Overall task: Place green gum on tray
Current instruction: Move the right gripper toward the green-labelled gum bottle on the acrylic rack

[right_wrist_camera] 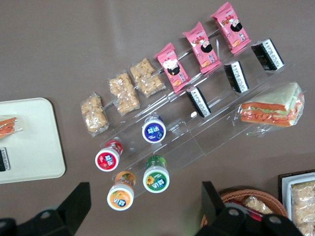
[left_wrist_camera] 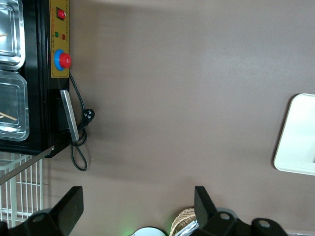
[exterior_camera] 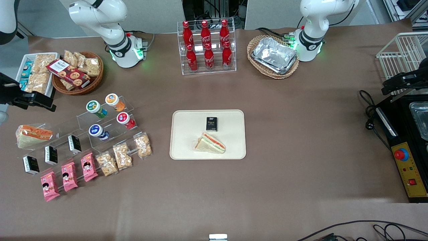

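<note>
The green gum [exterior_camera: 95, 108] lies on the upper step of a clear acrylic rack, beside an orange-lidded bottle [exterior_camera: 113, 101]; its lid faces the right wrist view [right_wrist_camera: 156, 178]. The cream tray [exterior_camera: 187, 134] lies mid-table and holds a sandwich [exterior_camera: 210, 143] and a black pack [exterior_camera: 211, 123]; its corner shows in the right wrist view [right_wrist_camera: 29, 147] and in the left wrist view [left_wrist_camera: 300, 137]. My gripper [exterior_camera: 35, 99] hangs above the table at the working arm's end, beside the rack and apart from the green gum. In the right wrist view the gripper [right_wrist_camera: 145, 209] is open wide and empty.
Red-lidded [exterior_camera: 125, 119] and blue-lidded [exterior_camera: 97, 131] bottles lie on the rack's lower step. Snack packs and a wrapped sandwich [exterior_camera: 33, 135] fill the rack's other steps. A wicker cookie basket [exterior_camera: 59, 86] and a white snack bin [exterior_camera: 35, 72] stand farther back. A cola rack [exterior_camera: 207, 47] stands mid-table, farther back.
</note>
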You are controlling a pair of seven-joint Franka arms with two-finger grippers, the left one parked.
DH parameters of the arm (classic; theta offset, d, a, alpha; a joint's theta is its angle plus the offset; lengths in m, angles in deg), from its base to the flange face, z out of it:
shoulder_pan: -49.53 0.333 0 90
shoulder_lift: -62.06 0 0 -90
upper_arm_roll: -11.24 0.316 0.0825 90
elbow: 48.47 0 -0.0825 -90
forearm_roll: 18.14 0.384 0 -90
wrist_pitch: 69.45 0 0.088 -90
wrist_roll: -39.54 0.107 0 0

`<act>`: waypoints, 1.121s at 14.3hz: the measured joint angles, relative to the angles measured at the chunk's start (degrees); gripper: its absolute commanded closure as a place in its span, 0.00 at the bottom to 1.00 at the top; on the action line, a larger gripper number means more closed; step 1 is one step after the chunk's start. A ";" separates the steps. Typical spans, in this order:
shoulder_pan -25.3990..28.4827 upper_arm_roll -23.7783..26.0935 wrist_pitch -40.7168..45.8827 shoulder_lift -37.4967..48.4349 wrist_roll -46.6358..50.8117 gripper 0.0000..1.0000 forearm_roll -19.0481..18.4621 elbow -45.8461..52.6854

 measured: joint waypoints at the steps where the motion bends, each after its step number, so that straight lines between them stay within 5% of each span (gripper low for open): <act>1: 0.44 0.05 0.26 -0.05 0.50 0.00 0.00 0.00; 11: 1.68 -0.08 1.78 0.56 1.19 0.00 0.00 -1.50; 16: 1.67 -0.08 -0.47 12.36 -1.07 0.00 -0.16 -14.84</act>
